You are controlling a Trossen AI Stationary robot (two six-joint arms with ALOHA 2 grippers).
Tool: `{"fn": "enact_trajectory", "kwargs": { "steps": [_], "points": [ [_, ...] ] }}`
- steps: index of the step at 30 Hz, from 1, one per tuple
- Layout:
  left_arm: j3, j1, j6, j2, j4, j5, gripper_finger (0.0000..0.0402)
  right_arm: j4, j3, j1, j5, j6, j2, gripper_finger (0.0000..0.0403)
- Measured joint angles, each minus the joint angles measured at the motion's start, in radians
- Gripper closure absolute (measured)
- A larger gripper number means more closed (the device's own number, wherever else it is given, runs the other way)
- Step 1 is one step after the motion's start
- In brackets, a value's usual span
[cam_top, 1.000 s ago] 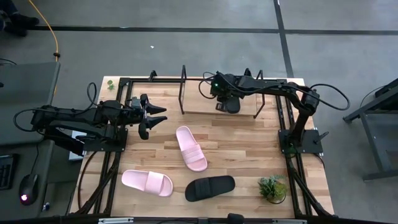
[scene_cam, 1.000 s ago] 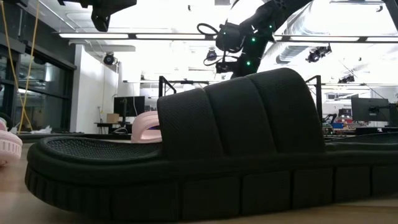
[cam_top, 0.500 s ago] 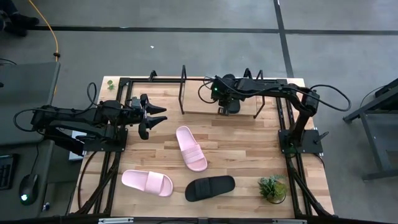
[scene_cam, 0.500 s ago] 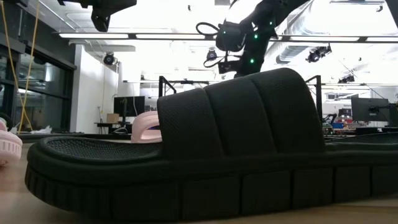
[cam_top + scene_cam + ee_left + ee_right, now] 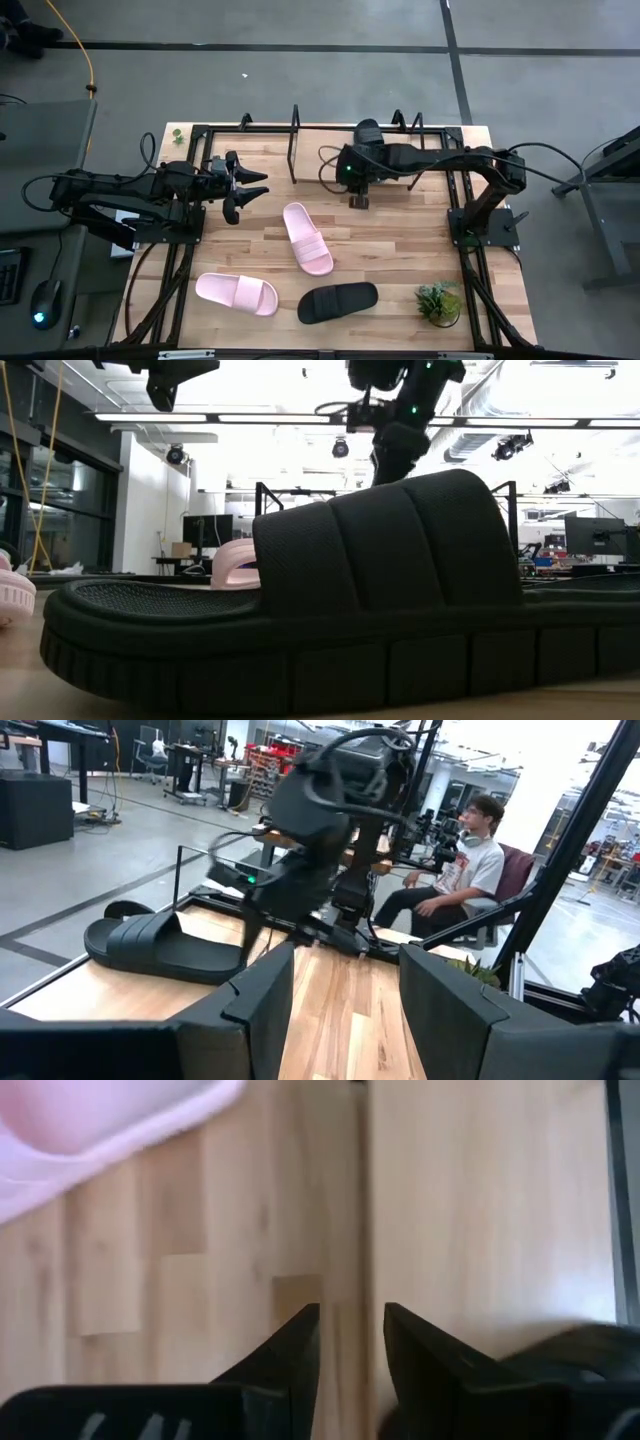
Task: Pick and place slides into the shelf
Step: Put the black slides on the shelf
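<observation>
Low view first: a black slide fills the foreground, lying flat on the table, broad strap arched up. Behind it peeks a pale pink slide, and another pink one shows at the left edge.

From the high view, that black slide lies near the table's front edge at about 6 o'clock, with a small green plant well apart toward 4 o'clock. One pink slide rests at 7 o'clock, just beside the black one. The second pink slide lies near the centre, angled.

Farther back, the left gripper hovers at 9 o'clock, its two fingers partly open with nothing between them; the left wrist view confirms a gap and no load.

At 12 o'clock stands the shelf, thin black rods around a wooden board. A second black slide sits on it at its right part; the left wrist view shows this slide lying flat on the board.

The right gripper hangs just in front of the shelf, pointing down at bare wood. In the right wrist view its fingers stand a little apart, gripping nothing.

A person sits in the room beyond the table.
</observation>
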Motion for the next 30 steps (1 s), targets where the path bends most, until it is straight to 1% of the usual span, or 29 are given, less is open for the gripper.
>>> {"fn": "enact_trajectory", "kwargs": {
  "steps": [13,18,25,30],
  "points": [
    [0.0,0.0,0.0,0.0,-0.003,0.005,0.0234,0.012,0.0,0.122,0.001,0.118,-0.005,0.0299],
    [0.0,0.0,-0.011,0.005,-0.003,0.083,0.0234,0.018,0.0,0.153,0.001,0.175,-0.005,0.0299],
    [0.0,-0.001,-0.012,0.025,-0.01,0.113,0.0234,0.045,0.0,0.197,0.002,0.21,-0.003,0.0299],
    [-0.001,-0.001,-0.026,0.056,-0.027,0.183,0.0234,0.063,-0.001,0.23,0.001,0.222,-0.003,0.0299]
  ]
}}
